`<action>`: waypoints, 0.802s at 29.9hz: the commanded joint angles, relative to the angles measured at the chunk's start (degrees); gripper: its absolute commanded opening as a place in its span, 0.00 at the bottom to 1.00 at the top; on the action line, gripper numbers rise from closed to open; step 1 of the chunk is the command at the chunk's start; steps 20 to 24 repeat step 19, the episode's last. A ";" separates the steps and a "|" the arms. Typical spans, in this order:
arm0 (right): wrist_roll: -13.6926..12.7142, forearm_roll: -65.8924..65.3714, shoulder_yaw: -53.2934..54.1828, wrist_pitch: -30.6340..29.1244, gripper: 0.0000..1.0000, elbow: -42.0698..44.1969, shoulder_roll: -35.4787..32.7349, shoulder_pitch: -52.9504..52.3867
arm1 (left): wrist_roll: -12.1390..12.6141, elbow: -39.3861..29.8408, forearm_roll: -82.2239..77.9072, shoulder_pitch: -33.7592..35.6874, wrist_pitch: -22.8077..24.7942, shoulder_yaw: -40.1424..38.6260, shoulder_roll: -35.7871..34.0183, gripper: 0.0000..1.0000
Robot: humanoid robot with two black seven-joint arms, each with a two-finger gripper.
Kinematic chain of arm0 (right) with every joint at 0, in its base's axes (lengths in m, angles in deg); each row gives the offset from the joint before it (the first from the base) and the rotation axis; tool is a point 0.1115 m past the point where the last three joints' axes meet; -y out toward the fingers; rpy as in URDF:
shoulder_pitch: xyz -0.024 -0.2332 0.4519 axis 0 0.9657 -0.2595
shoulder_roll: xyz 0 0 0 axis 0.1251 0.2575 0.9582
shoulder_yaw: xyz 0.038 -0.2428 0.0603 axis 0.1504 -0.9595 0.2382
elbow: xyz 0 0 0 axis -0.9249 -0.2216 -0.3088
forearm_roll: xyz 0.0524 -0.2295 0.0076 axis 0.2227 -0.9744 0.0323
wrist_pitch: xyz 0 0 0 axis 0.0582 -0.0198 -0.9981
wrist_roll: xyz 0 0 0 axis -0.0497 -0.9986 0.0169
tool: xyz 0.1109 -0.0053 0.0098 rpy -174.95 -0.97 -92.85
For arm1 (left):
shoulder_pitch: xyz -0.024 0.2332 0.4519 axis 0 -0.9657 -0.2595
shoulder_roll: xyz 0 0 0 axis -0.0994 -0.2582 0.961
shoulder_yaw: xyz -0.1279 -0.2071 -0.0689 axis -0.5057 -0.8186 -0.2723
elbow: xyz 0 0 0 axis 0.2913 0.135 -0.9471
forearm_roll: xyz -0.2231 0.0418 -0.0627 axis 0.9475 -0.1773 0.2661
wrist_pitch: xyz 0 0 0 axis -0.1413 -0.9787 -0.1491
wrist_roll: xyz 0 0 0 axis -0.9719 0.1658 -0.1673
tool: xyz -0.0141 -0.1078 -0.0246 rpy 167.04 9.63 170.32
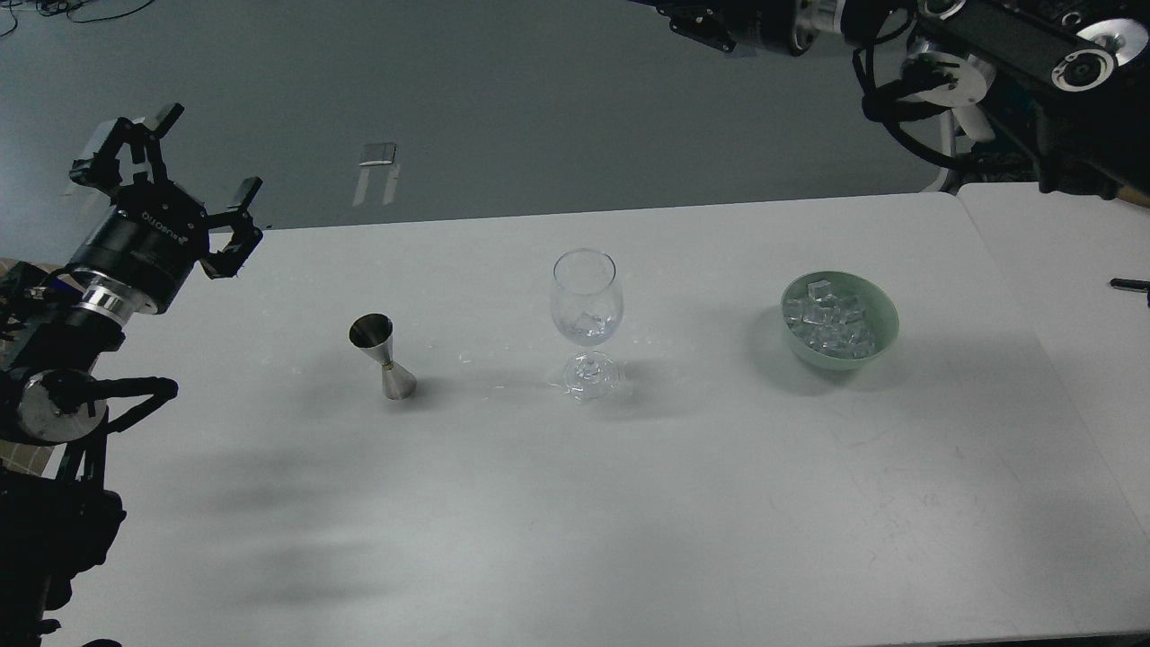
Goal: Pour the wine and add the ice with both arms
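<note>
Glass is my landmark: one clear stemmed wine glass [586, 316] stands upright on the white table [629, 503], stem and long axis vertical, mouth up, round foot flat on the matte, faintly scuffed surface. Inside its bowl sits one glassy ice cube [588, 322]; any wine there is too clear for me to make out.

Left of the glass, well apart, stands one jigger [383, 356], smooth brushed metal, shaped like two cones joined at a narrow brass-coloured waist. It stands upright, its wider open cup uppermost, its base resting on the table.

Right of the glass, at a greater distance, sits one round pale green bowl [876, 337], smooth and matte, open side up. It holds a heap of ice [831, 322]: small clear, whitish cubes, roughly a dozen, too jumbled to count exactly.

My left pincer [180, 175] hangs far left of the glass, beyond the jigger, above the table's far left edge. It is black and hard-edged with white lettering on its cylindrical body and a silver ring behind. Its fingers [238, 202] are spread wide and point up and away from me, holding nothing.

My right arm [988, 45] crosses the upper right, far behind the bowl, black with silver joints and looped cable. Its pincer lies outside the view.
</note>
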 commanded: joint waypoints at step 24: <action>4.40 4.98 38.01 -6.44 0.99 16.21 15.04 23.32 | -1.29 26.35 1.07 19.64 0.00 8.52 -0.02 0.98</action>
